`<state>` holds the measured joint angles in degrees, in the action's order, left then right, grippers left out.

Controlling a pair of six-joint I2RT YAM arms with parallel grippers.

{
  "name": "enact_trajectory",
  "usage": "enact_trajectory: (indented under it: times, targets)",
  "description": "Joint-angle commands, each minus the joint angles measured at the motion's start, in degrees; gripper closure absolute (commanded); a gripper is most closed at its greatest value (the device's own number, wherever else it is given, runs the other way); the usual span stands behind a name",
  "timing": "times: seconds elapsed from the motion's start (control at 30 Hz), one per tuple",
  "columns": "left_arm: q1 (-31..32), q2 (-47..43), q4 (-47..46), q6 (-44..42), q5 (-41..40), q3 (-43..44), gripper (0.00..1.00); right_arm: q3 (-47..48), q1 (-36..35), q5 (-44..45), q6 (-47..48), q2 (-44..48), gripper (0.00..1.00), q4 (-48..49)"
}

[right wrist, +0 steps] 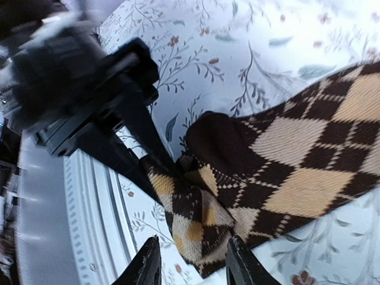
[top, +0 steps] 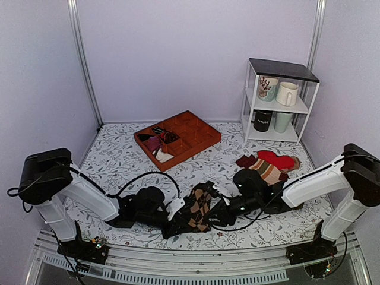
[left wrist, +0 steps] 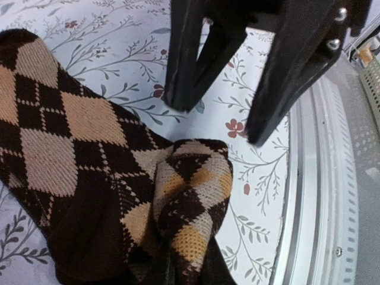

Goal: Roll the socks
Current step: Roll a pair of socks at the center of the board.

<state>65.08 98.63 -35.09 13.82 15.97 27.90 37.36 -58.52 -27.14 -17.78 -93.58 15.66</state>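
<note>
Brown argyle socks [top: 199, 208] lie near the worktop's [top: 119, 154] front edge, their folded end between the left fingers, while the right fingers hover spread and empty.

Dark brown socks [top: 199, 209] with tan argyle diamonds, white floral-print tablecloth [top: 119, 154], rust-orange tray [top: 199, 127]

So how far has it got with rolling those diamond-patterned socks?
Barely started. The argyle socks lie mostly flat on the table, with only the near end folded into a small first turn. The left end effector touches that fold; the right end effector hovers open beside it. Nearly the whole length remains unrolled.
</note>
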Motion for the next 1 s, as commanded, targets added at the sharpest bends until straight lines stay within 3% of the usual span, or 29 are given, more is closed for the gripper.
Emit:
enact_trajectory:
  times: [0.0,0.23,0.7,0.8,0.97]
  targets:
    - [-2.53,2.22,16.6,5.25,4.15,-0.32,1.0,-5.07,-0.27,6.43,12.4,5.67,0.6,5.15]
    - [-4.91,7.08,15.69,7.31,7.5,0.05,1.0,-6.51,-1.66,2.98,20.7,1.16,0.59,12.4]
    - [-5.54,8.54,14.36,7.54,9.15,-0.04,1.0,-2.29,-4.7,8.41,25.16,-5.89,0.55,9.9]
    - [-5.5,8.9,13.98,7.51,9.64,0.29,1.0,-1.13,-5.43,8.02,25.16,-7.43,0.6,8.2]
    - [-5.66,9.04,13.31,7.49,9.82,1.39,1.0,1.17,-6.07,6.48,22.71,-10.46,0.8,3.11]
